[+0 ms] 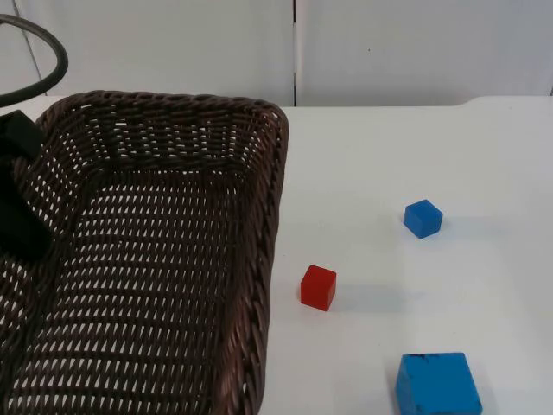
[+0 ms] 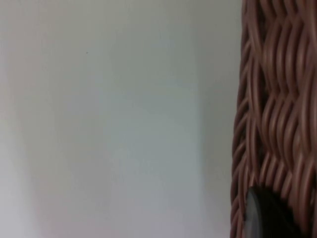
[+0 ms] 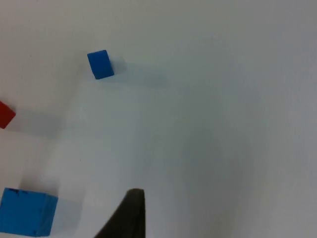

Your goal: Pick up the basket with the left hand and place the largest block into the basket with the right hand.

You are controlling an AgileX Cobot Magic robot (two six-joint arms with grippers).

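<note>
- Basket (image 1: 164, 259): the brown wicker body stands large at the top view's left side and appears to rest on the bench; no lift is seen. The left tool (image 1: 22, 186) is at the basket's left rim; a wicker wall (image 2: 277, 114) sits just beside its fingertip. Grip state: cannot tell.
- Large blue block (image 1: 438, 385): judged the largest and the one to load. It rests on the white bench (image 1: 415, 156), well apart from the basket. Placement remains.
- Right tool (image 3: 130, 218): hovers above the bench near the large blue block (image 3: 26, 211), holding nothing; opening cannot be told.
- Red block (image 1: 318, 287) and small blue block (image 1: 422, 218): on the bench, untouched.
- Markings: no writing or labels readable.
</note>
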